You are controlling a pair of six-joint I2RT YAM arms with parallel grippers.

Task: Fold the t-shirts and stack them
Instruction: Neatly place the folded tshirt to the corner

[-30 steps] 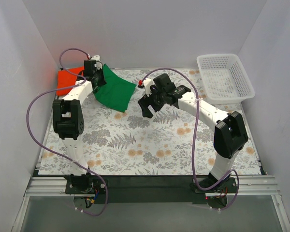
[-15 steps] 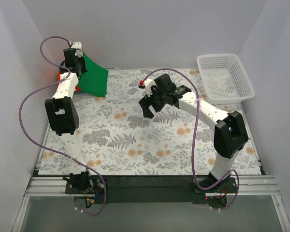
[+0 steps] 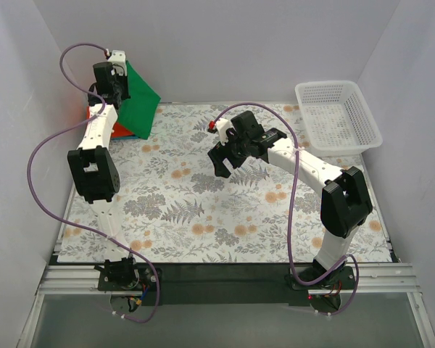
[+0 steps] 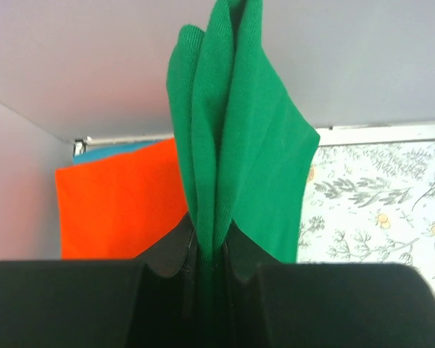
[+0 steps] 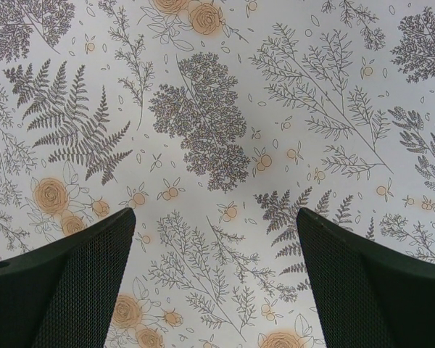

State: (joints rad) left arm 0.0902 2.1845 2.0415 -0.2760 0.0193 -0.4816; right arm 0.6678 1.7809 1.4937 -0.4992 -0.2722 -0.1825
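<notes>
My left gripper (image 3: pixel 118 76) is raised high at the back left and is shut on the folded bright green t-shirt (image 3: pixel 140 101), which hangs from it above the table. In the left wrist view the green shirt (image 4: pixel 239 167) is pinched between the left gripper (image 4: pixel 210 250). Under it lies the flat orange-red t-shirt (image 4: pixel 119 203), with a thin strip of the blue t-shirt (image 4: pixel 109 152) at its far edge. The orange-red shirt (image 3: pixel 120 130) shows only partly from above. My right gripper (image 3: pixel 219 161) hovers open and empty over the middle of the table, and the right wrist view (image 5: pixel 216 239) shows only floral cloth between its fingers.
A white plastic mesh basket (image 3: pixel 338 116) stands at the back right. A floral tablecloth (image 3: pixel 225 217) covers the table. White walls close in on the left, back and right. Purple cables loop from both arms.
My left gripper has carried the green shirt up and back to the left, over the orange-red shirt. The right arm has stayed still.
</notes>
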